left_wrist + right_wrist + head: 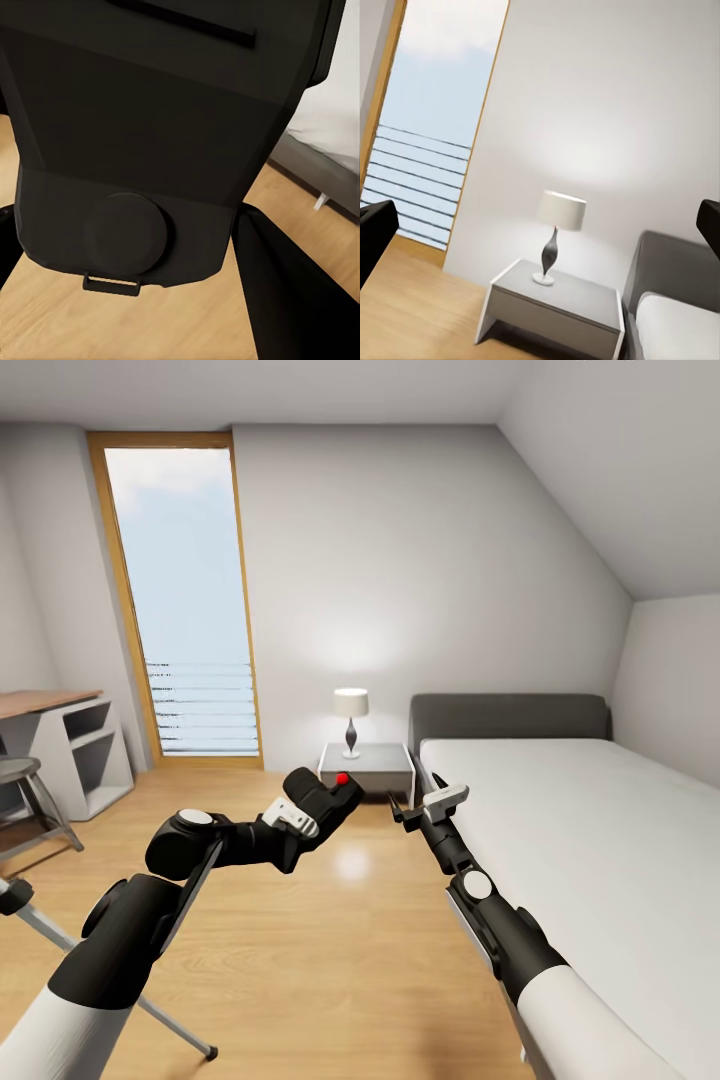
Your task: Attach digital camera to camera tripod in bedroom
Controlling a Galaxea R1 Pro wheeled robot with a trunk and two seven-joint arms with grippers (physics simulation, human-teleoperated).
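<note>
**Camera in your left gripper, tripod low at your left**

You face the bedroom: bed on the right, window ahead, desk at left. The tripod leans behind your left arm. Your left gripper pinches the camera above the floor. Your right gripper hangs spread, holding nothing, toward the nightstand and lamp.

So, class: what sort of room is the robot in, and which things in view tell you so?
Most likely a bedroom: a grey-headed bed along the right wall, a nightstand carrying a small lamp beside it, and a sloped ceiling over a light wood floor.
</note>
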